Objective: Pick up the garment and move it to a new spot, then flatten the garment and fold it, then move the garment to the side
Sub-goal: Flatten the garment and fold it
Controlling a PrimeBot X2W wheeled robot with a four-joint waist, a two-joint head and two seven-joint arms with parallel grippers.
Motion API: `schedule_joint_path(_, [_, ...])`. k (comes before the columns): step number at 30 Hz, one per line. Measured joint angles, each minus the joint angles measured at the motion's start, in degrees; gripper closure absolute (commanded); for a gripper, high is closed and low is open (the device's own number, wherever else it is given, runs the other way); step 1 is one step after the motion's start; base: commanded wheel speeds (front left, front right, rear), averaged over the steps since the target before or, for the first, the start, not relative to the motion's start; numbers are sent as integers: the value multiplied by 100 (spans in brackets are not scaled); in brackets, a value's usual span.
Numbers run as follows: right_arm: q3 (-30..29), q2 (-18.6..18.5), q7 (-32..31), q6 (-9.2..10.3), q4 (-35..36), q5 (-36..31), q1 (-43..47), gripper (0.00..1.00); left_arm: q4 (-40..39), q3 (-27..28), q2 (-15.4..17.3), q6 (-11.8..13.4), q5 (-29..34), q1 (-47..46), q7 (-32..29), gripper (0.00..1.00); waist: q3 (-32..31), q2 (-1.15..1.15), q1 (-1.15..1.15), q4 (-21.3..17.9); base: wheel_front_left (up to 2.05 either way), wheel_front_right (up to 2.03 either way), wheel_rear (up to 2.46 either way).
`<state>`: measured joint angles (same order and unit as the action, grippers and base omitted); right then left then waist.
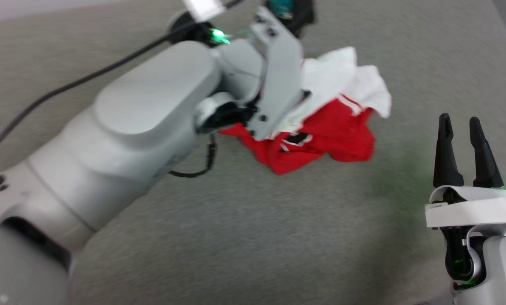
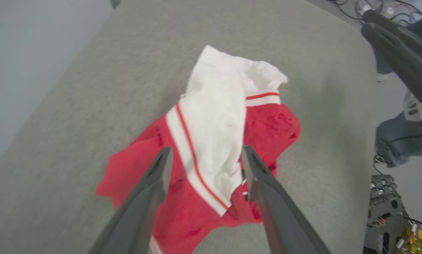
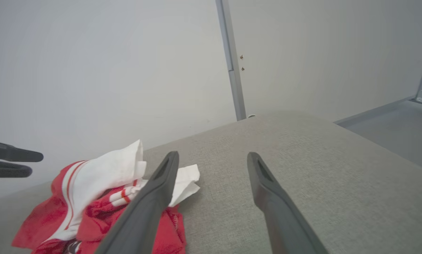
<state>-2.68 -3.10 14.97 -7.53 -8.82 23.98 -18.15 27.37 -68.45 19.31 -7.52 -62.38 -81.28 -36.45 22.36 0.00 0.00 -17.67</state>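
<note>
1. 1 crumpled red soft top point(image 1: 341, 135) w/ white sleeves, lying on the grey fabric desk point(image 1: 236, 233). Black-white emblem point(image 1: 297, 140) is too blurry to read.
2. 2 tools: left tool point(image 2: 207, 151) is spread wide over it, right tool point(image 1: 459, 118) is spread too, empty, off beside it.

This looks like a robot lab: a grey cloth-covered worktop point(image 2: 90, 106) against bare white wall panels point(image 3: 90, 70), loose cables point(image 2: 352, 8) at one o'clock, and exposed electronics point(image 2: 387, 211) (wires, small boards) at four o'clock.
</note>
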Motion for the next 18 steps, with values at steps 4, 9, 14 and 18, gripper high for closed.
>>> schedule_joint_path(4, [99,1,0,0,-23,136,-13,0,196,-283,-277,0,-487,-243,-346,0,205,0,0,-388,0,0,0])
schedule_joint_path(9, [132,2,0,0,-48,278,-21,0,338,-441,-381,0,-464,-463,-263,0,419,0,0,-769,0,0,0])
schedule_joint_path(14, [165,3,0,0,-57,320,-40,0,568,-482,-302,0,-392,-472,-89,0,569,0,0,-995,0,0,0])
schedule_joint_path(18, [210,4,0,0,-56,325,-144,0,743,-491,-223,0,-159,-466,-8,0,651,0,0,-1065,0,0,0])
